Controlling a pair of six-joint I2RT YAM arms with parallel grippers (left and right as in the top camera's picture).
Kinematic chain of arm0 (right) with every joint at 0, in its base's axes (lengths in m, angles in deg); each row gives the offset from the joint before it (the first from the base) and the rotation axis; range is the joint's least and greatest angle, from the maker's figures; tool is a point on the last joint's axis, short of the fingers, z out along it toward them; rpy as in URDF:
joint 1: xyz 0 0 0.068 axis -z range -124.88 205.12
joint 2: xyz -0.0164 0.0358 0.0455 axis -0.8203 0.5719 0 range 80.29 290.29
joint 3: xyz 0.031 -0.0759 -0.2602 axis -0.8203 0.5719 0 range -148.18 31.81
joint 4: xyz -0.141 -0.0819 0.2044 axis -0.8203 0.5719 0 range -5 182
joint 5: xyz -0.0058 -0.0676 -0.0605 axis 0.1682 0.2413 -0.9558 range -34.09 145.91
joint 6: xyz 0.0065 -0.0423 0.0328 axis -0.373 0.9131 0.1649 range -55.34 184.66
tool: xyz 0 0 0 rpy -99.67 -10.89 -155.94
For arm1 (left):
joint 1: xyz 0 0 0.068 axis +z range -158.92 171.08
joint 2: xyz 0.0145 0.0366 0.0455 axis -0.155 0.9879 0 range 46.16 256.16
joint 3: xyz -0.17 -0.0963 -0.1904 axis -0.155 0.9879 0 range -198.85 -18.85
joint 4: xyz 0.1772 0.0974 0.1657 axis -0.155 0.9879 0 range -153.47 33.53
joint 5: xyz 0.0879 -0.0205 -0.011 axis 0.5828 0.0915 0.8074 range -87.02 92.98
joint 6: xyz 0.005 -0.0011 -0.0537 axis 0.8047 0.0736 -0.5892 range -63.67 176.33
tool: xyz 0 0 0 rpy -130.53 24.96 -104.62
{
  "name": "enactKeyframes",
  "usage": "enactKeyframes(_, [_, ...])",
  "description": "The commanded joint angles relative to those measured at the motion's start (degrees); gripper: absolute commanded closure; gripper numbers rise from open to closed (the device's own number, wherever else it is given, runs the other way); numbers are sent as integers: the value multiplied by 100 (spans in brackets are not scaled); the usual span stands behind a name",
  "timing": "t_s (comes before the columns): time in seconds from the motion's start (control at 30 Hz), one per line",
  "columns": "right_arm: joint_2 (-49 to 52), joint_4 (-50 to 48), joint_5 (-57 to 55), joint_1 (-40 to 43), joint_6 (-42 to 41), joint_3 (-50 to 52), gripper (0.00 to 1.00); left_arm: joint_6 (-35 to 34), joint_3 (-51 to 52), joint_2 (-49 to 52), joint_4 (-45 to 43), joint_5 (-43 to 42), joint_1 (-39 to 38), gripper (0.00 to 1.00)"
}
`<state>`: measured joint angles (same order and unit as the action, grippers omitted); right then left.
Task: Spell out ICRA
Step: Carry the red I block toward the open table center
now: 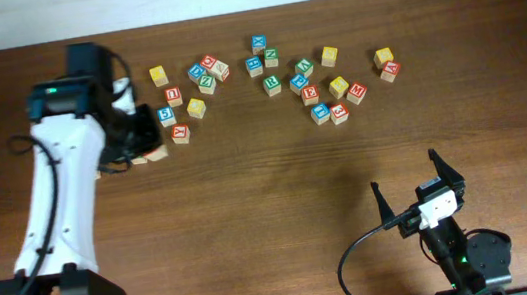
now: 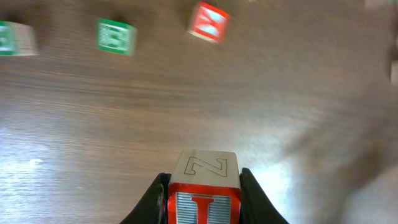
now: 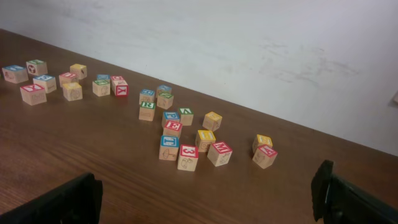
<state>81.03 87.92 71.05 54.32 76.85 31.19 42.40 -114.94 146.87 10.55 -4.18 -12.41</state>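
My left claw is closed on the I block, whose bottom is cut off. Past the I block, a red block and a green block lie blurry on the bench. My right claw stands wide open.

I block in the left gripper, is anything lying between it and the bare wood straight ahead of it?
Nothing visible. The left gripper is shut on the I block, and the table just ahead is bare; a green cube and a red cube lie farther off.
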Motion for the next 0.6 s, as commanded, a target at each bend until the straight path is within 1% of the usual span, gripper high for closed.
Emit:
enactKeyframes(0.0, [-42,28,72,-33,-22,31,2,28,39,-81,170,20,-404,81])
enactKeyframes(0.2, [-42,26,72,-33,-22,31,2,24,87,-83,411,160,-756,80])
enactKeyframes(0.33, [-42,26,72,-33,-20,31,2,-275,396,-83,321,400,-911,80])
enactKeyframes(0.57, [-42,28,74,-33,-20,31,2,-343,1637,-76,-544,398,-1029,80])
